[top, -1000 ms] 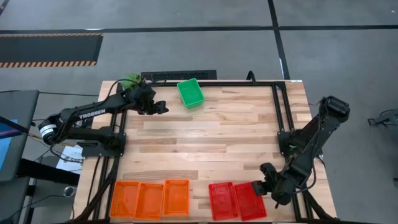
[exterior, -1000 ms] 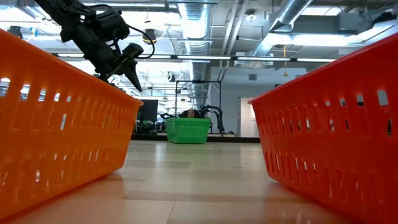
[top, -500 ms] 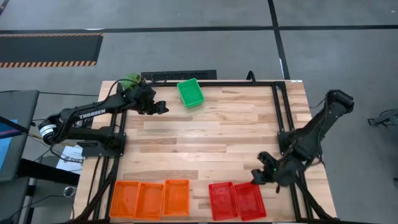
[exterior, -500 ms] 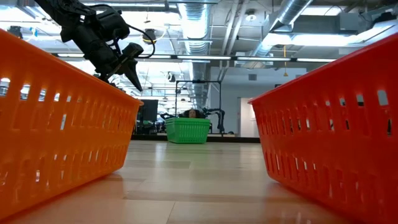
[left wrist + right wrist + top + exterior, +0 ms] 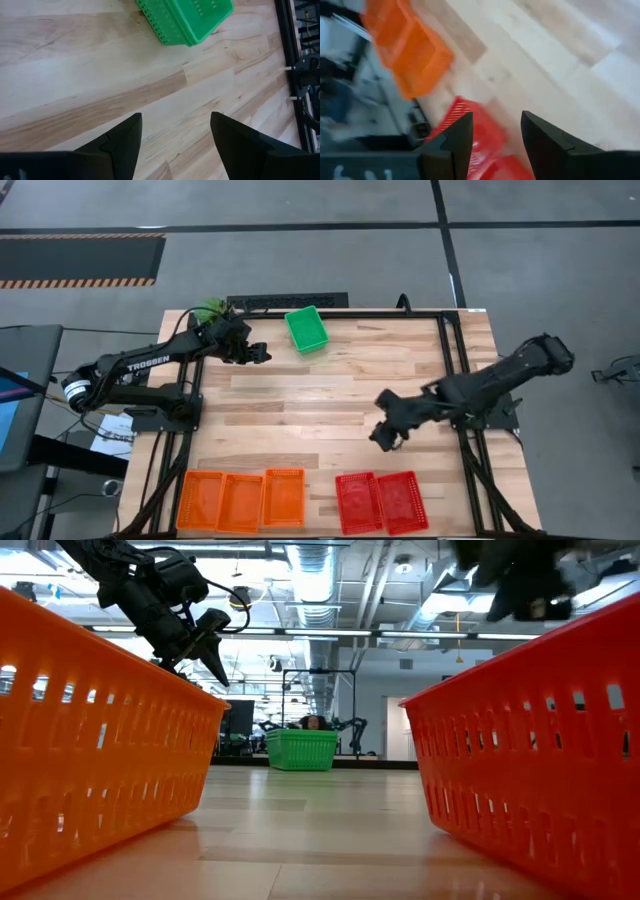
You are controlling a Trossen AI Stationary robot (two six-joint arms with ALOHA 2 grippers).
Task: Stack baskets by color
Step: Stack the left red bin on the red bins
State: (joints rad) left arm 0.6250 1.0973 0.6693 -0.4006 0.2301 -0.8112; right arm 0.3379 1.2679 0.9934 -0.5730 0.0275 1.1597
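Observation:
A green basket [image 5: 305, 329] rests on its base near the table's far edge, also seen in the left wrist view [image 5: 186, 19] and the low view [image 5: 301, 750]. Three orange baskets [image 5: 241, 500] stand side by side along the near edge, with two red baskets [image 5: 380, 502] to their right. My left gripper [image 5: 262, 352] hovers open to the left of the green basket, above the table [image 5: 175, 135]. My right gripper [image 5: 383, 436] hangs open over the bare wood, on the far side of the red baskets [image 5: 470, 131], with nothing between its fingers [image 5: 496, 135].
A green plant [image 5: 208, 310] stands at the far left corner behind my left arm. A black frame [image 5: 450, 360] runs along the table's far and right sides. Bare wood [image 5: 320, 395] lies between the green basket and the near row.
My right gripper has left the right red basket at the near right corner. It has swung up and toward the table's middle, rolling as it went. The baskets lie where they were.

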